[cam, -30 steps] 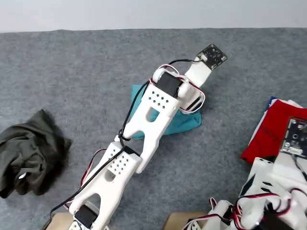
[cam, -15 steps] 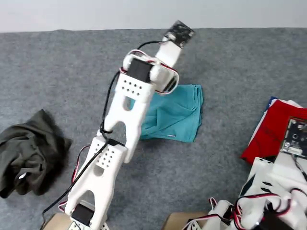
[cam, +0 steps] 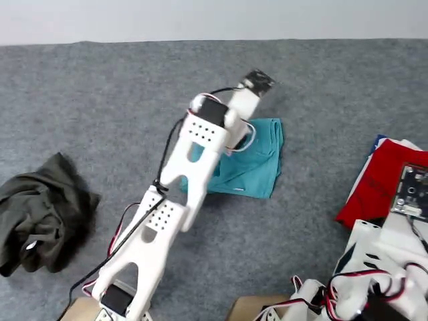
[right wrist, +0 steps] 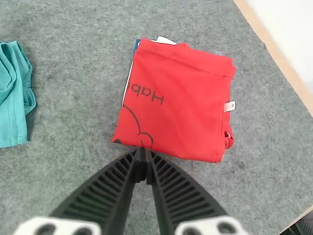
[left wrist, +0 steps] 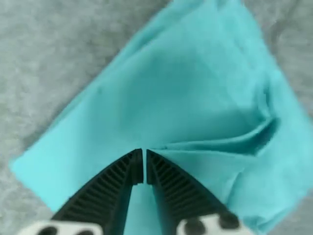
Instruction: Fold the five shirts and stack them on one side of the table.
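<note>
Left gripper (left wrist: 144, 164), jaws pressed together with no cloth visibly between them, hangs over the folded teal shirt (left wrist: 195, 98) near the table's (cam: 100, 100) middle. Stacking it on the red shirt (cam: 381, 180) at the right edge likely calls for pinching every layer along a fold.

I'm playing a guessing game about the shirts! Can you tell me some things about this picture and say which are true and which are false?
1. The teal shirt lies folded on the grey table cover. True.
2. The red shirt is crumpled in a heap. False: it lies folded flat, with other cloth under it.
3. The left pincer is wide open. False: it is shut, over the teal shirt.
4. The dark shirt is crumpled. True.
</note>
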